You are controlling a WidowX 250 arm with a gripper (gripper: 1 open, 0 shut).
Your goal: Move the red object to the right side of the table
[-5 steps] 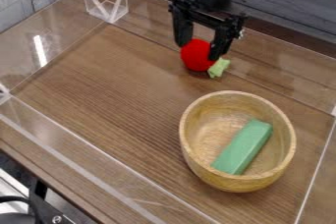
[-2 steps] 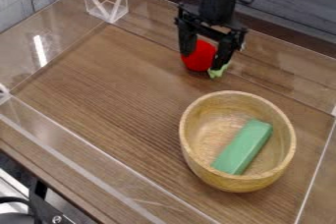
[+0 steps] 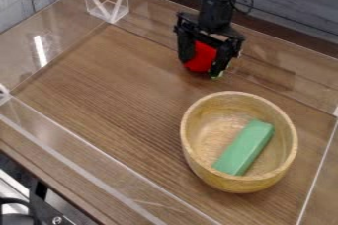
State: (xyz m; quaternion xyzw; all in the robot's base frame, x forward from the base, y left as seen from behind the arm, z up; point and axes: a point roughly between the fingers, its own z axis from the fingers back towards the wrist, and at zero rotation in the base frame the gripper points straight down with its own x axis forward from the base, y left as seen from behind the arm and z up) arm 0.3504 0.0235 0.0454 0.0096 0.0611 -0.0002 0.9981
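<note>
bowl: a round light wooden bowl [image 3: 239, 140] sat nearest, holding a green rectangular block [image 3: 246, 147].
table: brown wood-grain tabletop [image 3: 106, 91] with low clear acrylic walls.
fruit: the small red toy fruit [image 3: 203, 57] lay beyond the bowl, between the jaws.
gripper: the black gripper [image 3: 208, 55] pointed down, jaws apart, straddling the fruit.
risk: a round fruit could likely squirt out if the jaws closed off-centre.
</note>
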